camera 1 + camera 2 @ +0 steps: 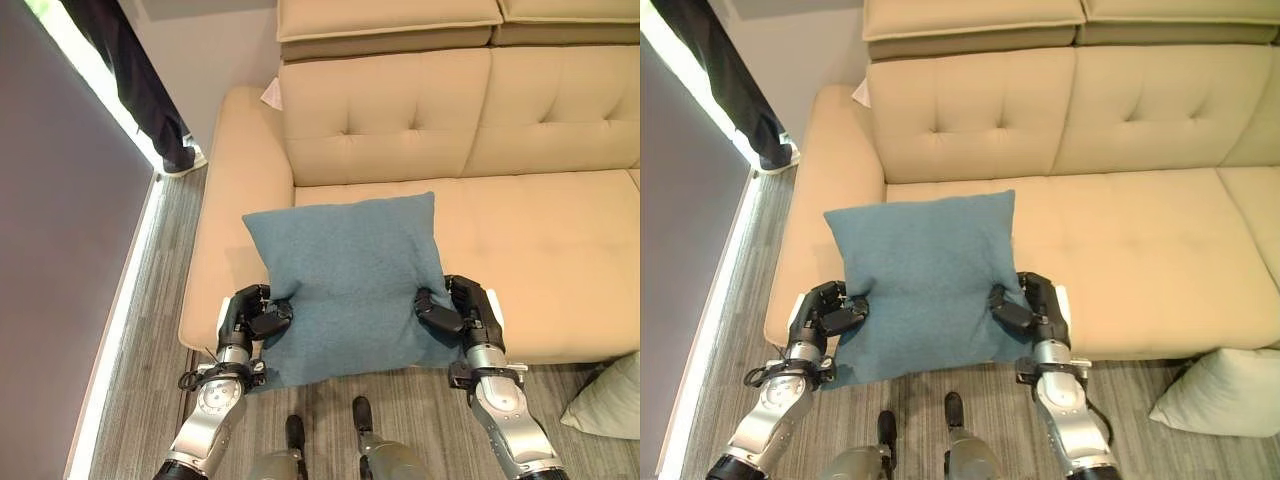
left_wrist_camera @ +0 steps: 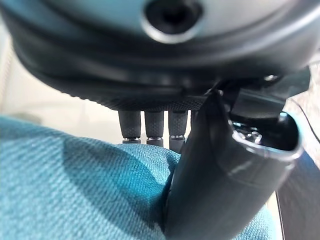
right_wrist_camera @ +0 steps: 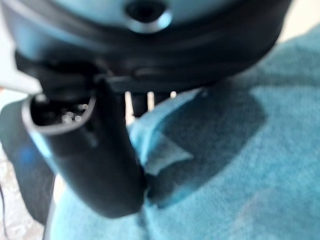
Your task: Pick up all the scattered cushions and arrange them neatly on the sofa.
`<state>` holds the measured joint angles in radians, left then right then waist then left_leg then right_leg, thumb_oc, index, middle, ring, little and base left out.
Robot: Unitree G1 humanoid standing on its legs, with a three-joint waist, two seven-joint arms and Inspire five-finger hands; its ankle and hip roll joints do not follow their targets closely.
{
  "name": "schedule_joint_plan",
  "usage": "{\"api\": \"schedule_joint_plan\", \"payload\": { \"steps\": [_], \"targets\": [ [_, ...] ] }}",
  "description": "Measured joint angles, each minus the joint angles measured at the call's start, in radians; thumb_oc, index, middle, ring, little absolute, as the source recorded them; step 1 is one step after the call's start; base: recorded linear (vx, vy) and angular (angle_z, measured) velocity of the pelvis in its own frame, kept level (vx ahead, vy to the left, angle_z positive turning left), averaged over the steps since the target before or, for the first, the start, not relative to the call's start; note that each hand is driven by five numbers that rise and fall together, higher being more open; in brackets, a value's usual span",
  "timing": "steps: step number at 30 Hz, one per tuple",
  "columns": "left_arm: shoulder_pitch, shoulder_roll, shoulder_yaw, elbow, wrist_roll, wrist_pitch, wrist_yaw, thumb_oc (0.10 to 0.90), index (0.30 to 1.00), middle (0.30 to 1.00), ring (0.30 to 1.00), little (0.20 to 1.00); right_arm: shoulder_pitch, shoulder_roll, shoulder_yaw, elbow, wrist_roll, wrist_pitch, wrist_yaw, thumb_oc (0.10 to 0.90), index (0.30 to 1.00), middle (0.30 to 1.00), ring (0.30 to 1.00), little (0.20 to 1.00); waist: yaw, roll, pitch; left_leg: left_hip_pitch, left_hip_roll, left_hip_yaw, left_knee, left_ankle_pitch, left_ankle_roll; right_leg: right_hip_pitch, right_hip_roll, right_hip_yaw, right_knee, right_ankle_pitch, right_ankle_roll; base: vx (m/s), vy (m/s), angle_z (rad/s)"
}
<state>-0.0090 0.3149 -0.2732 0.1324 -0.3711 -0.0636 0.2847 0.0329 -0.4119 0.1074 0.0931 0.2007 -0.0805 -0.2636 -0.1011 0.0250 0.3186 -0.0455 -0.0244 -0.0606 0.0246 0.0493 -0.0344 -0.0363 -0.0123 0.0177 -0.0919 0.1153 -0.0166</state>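
Our left hand (image 1: 252,318) and right hand (image 1: 458,308) pinch the square teal fabric cushion (image 1: 350,282) over the beige tufted leather sofa (image 1: 540,230)

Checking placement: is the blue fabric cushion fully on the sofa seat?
No. The blue fabric cushion overhangs the beige sofa seat's front edge, pinched by left hand and right hand.

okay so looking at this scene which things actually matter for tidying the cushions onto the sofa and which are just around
Part of the job:
- blue cushion, lower edge overhanging the seat front, pinched by the left hand and right hand
- beige sofa
- pale cushion on the floor by the sofa front

Just around:
- person's leg and shoe beside the sofa arm
- wood floor
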Motion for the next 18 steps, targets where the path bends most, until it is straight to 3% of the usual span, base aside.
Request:
{"api": "schedule_joint_plan", "payload": {
  "steps": [3,7,9,11,14,16,18],
  "targets": [
    [0.01,0.014,0.002,-0.001,0.0,0.005,-0.013,0.4,0.3,0.3,0.3,0.3,0.012,0.006,-0.006,-0.01,-0.001,0.001,0.013,0.4,0.3,0.3,0.3,0.3,0.004,0.003,-0.008,0.034,-0.009,0.007,-0.058,-0.012,0.043,-0.02,0.023,0.046,0.007,0.008,0.023,0.14,0.104,-0.62],
    [0.037,0.045,0.016,-0.01,0.0,0.005,-0.016,0.4,0.3,0.3,0.3,0.3,0.021,0.033,0.009,-0.023,-0.015,0.001,0.024,0.4,0.3,0.3,0.3,0.3,0.02,-0.008,-0.015,0.06,-0.012,0.11,-0.069,-0.022,0.072,-0.085,0.026,0.069,0.101,-0.005,0.04,0.1,0.108,-0.7],
    [0.047,0.061,0.037,-0.006,0.0,0.006,-0.016,0.4,0.3,0.3,0.3,0.3,0.005,0.037,0.035,-0.024,-0.028,0.003,0.037,0.4,0.3,0.3,0.3,0.3,0.037,-0.007,-0.014,0.09,-0.002,0.166,-0.081,-0.026,0.076,-0.116,0.038,0.039,0.166,-0.011,0.049,0.08,0.057,-0.9],
    [0.046,0.065,0.052,-0.004,0.001,0.006,-0.017,0.4,0.3,0.3,0.3,0.3,0.007,0.037,0.042,-0.023,-0.032,0.003,0.054,0.4,0.3,0.3,0.3,0.3,0.031,-0.004,-0.014,0.118,0.01,0.183,-0.09,-0.032,0.086,-0.138,0.03,-0.023,0.252,-0.072,0.105,0.06,0.012,-0.28],
    [0.049,0.064,0.061,-0.006,0.001,0.005,-0.017,0.4,0.3,0.3,0.3,0.3,0.006,0.036,0.042,-0.024,-0.039,0.003,0.067,0.4,0.3,0.3,0.3,0.3,0.037,-0.002,-0.019,0.137,0.017,0.212,-0.102,-0.035,0.089,-0.178,-0.049,-0.087,0.401,-0.158,0.114,0.15,-0.136,-0.2],
    [0.073,0.068,0.066,-0.015,0.0,0.005,-0.017,0.4,0.3,0.3,0.3,0.3,-0.01,0.036,0.046,-0.026,-0.041,0.003,0.088,0.4,0.3,0.3,0.3,0.3,0.059,0.017,-0.036,0.125,0.036,0.242,-0.112,-0.036,0.08,-0.185,-0.132,-0.131,0.365,-0.171,0.126,0.2,-0.185,-0.52],
    [0.085,0.069,0.079,-0.01,-0.001,0.005,-0.017,0.4,0.3,0.3,0.3,0.3,-0.021,0.039,0.058,-0.022,-0.042,0.003,0.1,0.4,0.3,0.3,0.3,0.3,0.067,0.014,-0.037,0.128,0.052,0.261,-0.111,-0.043,0.059,-0.179,-0.197,-0.169,0.272,-0.149,0.142,0.17,-0.152,-0.54]
  ]
}}
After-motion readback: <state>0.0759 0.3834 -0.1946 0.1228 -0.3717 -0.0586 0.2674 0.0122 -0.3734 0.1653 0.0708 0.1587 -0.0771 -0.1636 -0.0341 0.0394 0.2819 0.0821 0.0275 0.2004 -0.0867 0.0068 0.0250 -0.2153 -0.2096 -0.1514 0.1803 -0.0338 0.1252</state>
